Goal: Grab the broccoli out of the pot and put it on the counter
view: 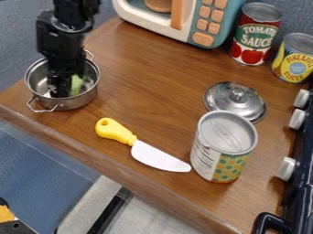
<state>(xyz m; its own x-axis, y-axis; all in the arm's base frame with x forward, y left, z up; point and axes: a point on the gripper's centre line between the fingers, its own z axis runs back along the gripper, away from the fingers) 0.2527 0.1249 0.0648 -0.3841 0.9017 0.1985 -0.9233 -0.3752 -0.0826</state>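
Wood-brown counter [147,91] under you, its long front edge slanting down from the left corner to the bottom, and we start at that left corner. There's your steel pot [83,99], open at the top, one loop handle toward the front edge and the other toward the back. Down into it goes your gripper [60,84], arm hanging in from the top left, the lower end right inside the rim! How far open is it? You can't tell from here, and whether it has hold of anything is just as unclear. And the broccoli [76,85], green, is in the pot, right beside your gripper; contact can't be made out.

Moving right, your knife [147,151] lies near the front edge, yellow handle toward the pot, white blade pointing right. Up at the back edge, the toy microwave [207,23] with its orange buttons. Then a big upright can [223,141], the blade's tip just beside its base, and the steel lid [235,98] behind, knob up, partly hidden by it. Two more upright cans at the back right: red-labelled can [254,34], then yellow-labelled can [295,59]. Far right, dark stove [299,183], white knobs facing you.
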